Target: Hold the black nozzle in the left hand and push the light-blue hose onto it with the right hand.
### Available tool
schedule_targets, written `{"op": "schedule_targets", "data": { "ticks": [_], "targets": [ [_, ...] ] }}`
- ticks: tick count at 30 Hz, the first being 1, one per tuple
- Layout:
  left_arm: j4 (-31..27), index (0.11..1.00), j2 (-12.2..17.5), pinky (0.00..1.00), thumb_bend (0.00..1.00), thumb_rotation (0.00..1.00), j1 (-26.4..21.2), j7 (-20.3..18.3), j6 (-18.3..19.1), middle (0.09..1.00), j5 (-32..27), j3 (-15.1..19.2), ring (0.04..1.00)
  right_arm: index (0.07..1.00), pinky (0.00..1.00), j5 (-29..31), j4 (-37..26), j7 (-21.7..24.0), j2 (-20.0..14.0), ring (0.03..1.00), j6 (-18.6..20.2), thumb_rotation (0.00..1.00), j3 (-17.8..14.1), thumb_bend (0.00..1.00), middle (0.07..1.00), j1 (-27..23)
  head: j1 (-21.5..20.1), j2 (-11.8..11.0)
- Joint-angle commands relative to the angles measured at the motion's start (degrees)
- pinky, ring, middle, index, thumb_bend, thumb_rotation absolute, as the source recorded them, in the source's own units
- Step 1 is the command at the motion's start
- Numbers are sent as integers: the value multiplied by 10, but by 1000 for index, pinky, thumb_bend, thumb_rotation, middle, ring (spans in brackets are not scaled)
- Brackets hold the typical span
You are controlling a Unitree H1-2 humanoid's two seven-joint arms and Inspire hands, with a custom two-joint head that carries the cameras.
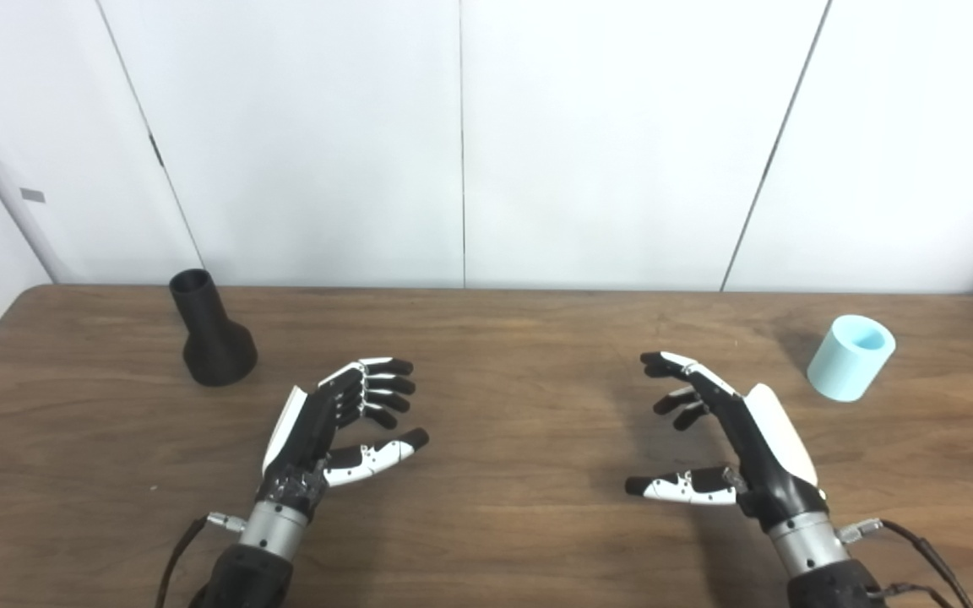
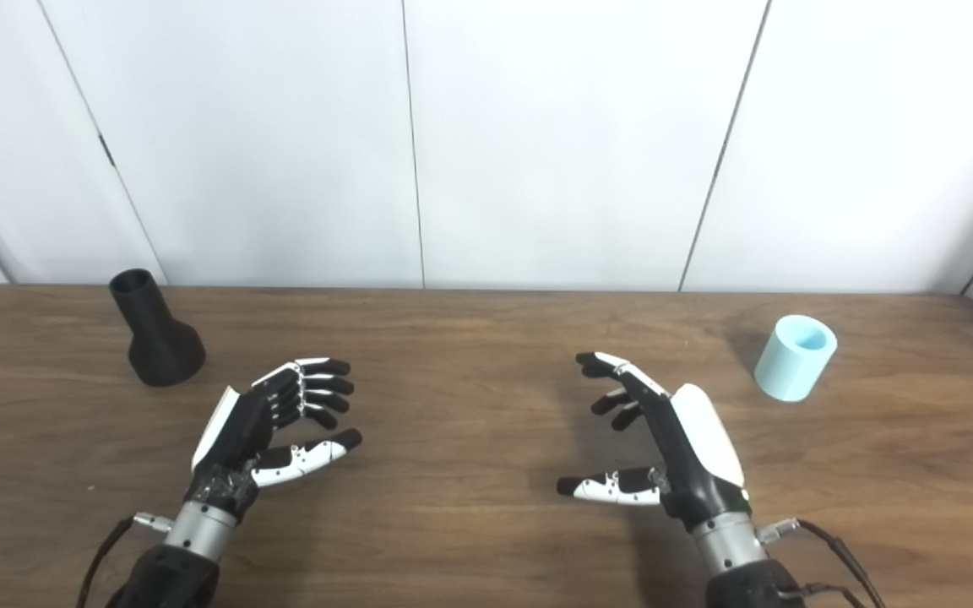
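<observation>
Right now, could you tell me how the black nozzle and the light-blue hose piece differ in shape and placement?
The black nozzle flares from a narrow neck to a wide base; the light-blue hose is a short, straight cylinder. The nozzle stands far left, beyond the left hand; the hose sits far right, beyond the right hand. Both stand with the open end up on the wooden table, untouched; both hands are open.

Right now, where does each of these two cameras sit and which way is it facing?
Left eye view: on the head, facing down and forward over the brown wooden table; open left hand and right hand enter from below.
Right eye view: beside it, a little rightward; same aim, same hands.
Shared: flared black plastic nozzle standing far left, light-blue cylindrical hose piece far right, white wall panels behind.
</observation>
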Motion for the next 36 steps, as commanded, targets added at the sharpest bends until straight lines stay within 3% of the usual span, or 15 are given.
{"op": "schedule_targets", "data": {
  "ticks": [1,16,19,21,25,30,32,36],
  "targets": [
    [-11,686,2,533,636,0,-18,4,-25,655,-1,2,610,803,486,2,-14,-14,0,612,-10,0,-6,688,777,-12,1,0],
    [-11,663,2,534,634,0,-19,4,-26,651,0,1,614,804,482,2,-13,-14,0,608,-15,0,-7,692,768,-13,10,1],
    [-6,659,-5,528,639,0,-20,10,-33,646,6,-1,607,807,490,7,-7,-15,-7,610,-23,0,-11,691,764,-12,69,-10],
    [6,654,-16,509,647,0,-22,18,-45,643,13,-6,593,811,491,14,2,-17,-15,610,-33,0,-15,692,768,-10,126,-27],
    [28,657,-36,515,642,0,-27,28,-53,646,33,-21,596,820,493,27,19,-14,-33,615,-51,0,-23,690,784,-11,195,-59],
    [50,657,-57,516,653,0,-34,38,-56,650,25,-22,597,820,455,13,32,-24,-34,593,-45,0,-27,639,779,-14,227,-78],
    [62,650,-65,521,628,0,-38,39,-83,641,4,-14,595,820,423,11,37,-28,-33,572,-47,73,-27,615,771,-16,230,-80],
    [39,654,-70,515,614,0,-37,70,-104,631,20,10,583,829,403,14,39,-30,-34,564,-46,237,-28,583,769,-17,231,-79]
  ]
}}
